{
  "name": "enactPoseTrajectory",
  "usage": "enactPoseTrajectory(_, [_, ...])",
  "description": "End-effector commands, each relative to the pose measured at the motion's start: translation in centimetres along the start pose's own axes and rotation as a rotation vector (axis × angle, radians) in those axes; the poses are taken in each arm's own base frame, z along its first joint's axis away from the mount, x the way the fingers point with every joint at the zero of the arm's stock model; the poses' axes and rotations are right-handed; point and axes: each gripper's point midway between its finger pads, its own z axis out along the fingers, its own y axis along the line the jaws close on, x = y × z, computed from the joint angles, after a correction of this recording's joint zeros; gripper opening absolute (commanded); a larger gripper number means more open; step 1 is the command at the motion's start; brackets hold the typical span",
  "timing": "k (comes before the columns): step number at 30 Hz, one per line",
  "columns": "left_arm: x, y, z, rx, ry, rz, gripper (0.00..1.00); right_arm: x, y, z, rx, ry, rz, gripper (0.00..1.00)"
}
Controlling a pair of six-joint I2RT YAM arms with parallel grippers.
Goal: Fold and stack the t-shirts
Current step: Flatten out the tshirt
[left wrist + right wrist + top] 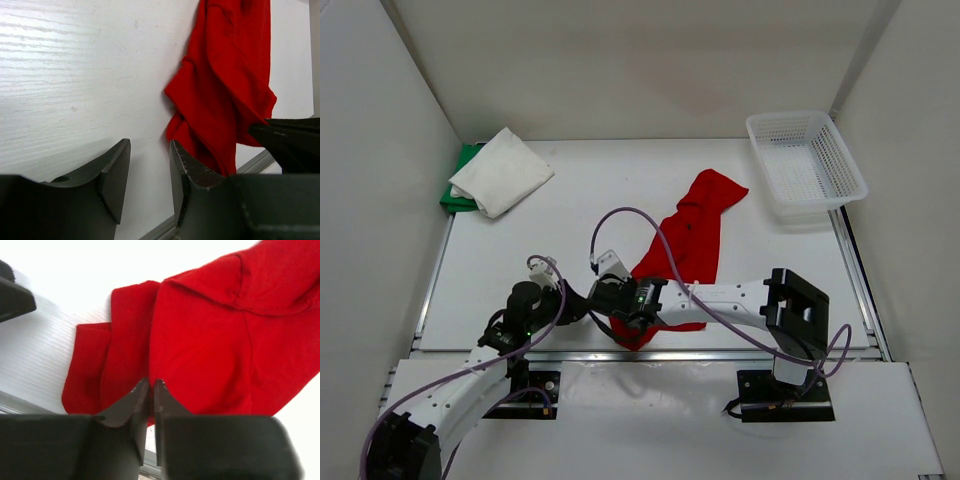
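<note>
One white table [570,230], white walls [620,60] around, green t-shirt [455,192] far left under the folded white t-shirt [502,172], left gripper [148,145] half open holding nothing, right gripper [150,382] pinched almost shut on the crumpled red t-shirt [695,225] in the middle, white basket [790,116] far right

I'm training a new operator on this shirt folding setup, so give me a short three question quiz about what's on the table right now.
1. True or false: the white t-shirt lies on top of the green t-shirt.
2. Where does the basket stand? A) far right corner B) near left corner C) between the arms' bases
3. Which gripper stands open beside the red t-shirt?
Key: 1 true; 2 A; 3 the left gripper.
</note>
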Motion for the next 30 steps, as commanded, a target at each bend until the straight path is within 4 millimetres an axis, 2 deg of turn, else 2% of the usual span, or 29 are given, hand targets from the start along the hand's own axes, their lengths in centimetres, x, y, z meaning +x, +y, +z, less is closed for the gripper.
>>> enactPoseTrajectory(1, [0.4, -0.8, 0.2, 0.032, 0.010, 0.024, 0.48, -1.2, -1.7, -1.3, 0.035, -0.056, 0.073, 0.01])
enactPoseTrajectory(3, [0.2, -0.8, 0.4, 0.015, 0.007, 0.039, 0.50, -0.6, -3.1, -1.4, 0.070, -0.055, 0.081, 0.00])
enactPoseTrajectory(5, [0.8, -1.2, 0.5, 0.016, 0.028, 0.065, 0.51, -1.0, -5.5, -2.8, 0.088, -0.088, 0.167, 0.01])
enactPoseTrajectory(7, [1.2, -1.6, 0.8, 0.015, 0.044, 0.087, 0.51, 0.9, -9.0, -2.9, 0.116, -0.074, 0.237, 0.00])
enactPoseTrajectory(8, [1.3, -1.6, 0.8, 0.014, 0.049, 0.089, 0.52, -0.2, -10.3, -4.5, 0.081, -0.136, 0.317, 0.00])
enactPoseTrajectory(9, [1.3, -1.9, 0.9, 0.019, 0.050, 0.098, 0.51, 1.6, -10.7, -4.2, 0.057, -0.111, 0.341, 0.01])
enactPoseTrajectory(10, [1.1, -2.3, 1.0, 0.027, 0.048, 0.101, 0.52, 0.6, -12.9, -5.7, 0.018, -0.182, 0.450, 0.00])
enactPoseTrajectory(11, [1.1, -2.4, 1.1, 0.025, 0.057, 0.103, 0.51, 1.3, -15.1, -6.6, 0.016, -0.230, 0.529, 0.00])
enactPoseTrajectory(12, [1.5, -2.3, 1.1, 0.014, 0.070, 0.108, 0.52, 2.8, -16.6, -5.9, 0.017, -0.219, 0.586, 0.00])
enactPoseTrajectory(13, [1.2, -2.8, 1.2, 0.030, 0.067, 0.117, 0.52, 2.3, -17.2, -7.6, -0.058, -0.290, 0.646, 0.00])
enactPoseTrajectory(15, [1.2, -3.0, 1.4, 0.026, 0.072, 0.110, 0.52, 3.7, -21.2, -8.6, -0.028, -0.367, 0.766, 0.00])
enactPoseTrajectory(16, [1.2, -3.0, 1.4, 0.022, 0.069, 0.112, 0.53, 4.3, -21.4, -8.8, -0.049, -0.366, 0.776, 0.00])
enactPoseTrajectory(18, [1.8, -3.7, 1.6, 0.029, 0.096, 0.130, 0.54, 5.6, -23.7, -9.6, -0.027, -0.381, 0.822, 0.00])
enactPoseTrajectory(20, [1.9, -4.2, 1.8, 0.035, 0.106, 0.136, 0.54, 6.9, -24.5, -9.5, -0.026, -0.369, 0.838, 0.00])
enactPoseTrajectory(21, [1.4, -4.7, 1.8, 0.042, 0.093, 0.137, 0.54, 7.3, -26.0, -10.0, 0.027, -0.390, 0.859, 0.00])
enactPoseTrajectory(22, [1.4, -4.5, 1.9, 0.031, 0.088, 0.141, 0.55, 7.8, -25.5, -9.9, 0.000, -0.372, 0.845, 0.00])
enactPoseTrajectory(25, [-0.1, -5.3, 2.3, 0.019, 0.061, 0.170, 0.58, 8.8, -27.7, -10.8, 0.093, -0.380, 0.875, 0.00])
enactPoseTrajectory(28, [0.0, -4.5, 3.6, -0.046, 0.105, 0.207, 0.62, 7.7, -28.6, -12.1, 0.127, -0.430, 0.865, 0.00])
enactPoseTrajectory(29, [-0.3, -5.1, 3.9, -0.033, 0.109, 0.211, 0.63, 7.3, -29.1, -12.5, 0.150, -0.434, 0.865, 0.00])
enactPoseTrajectory(30, [0.2, -5.2, 4.4, -0.037, 0.133, 0.221, 0.64, 6.9, -29.1, -12.6, 0.154, -0.432, 0.859, 0.00])
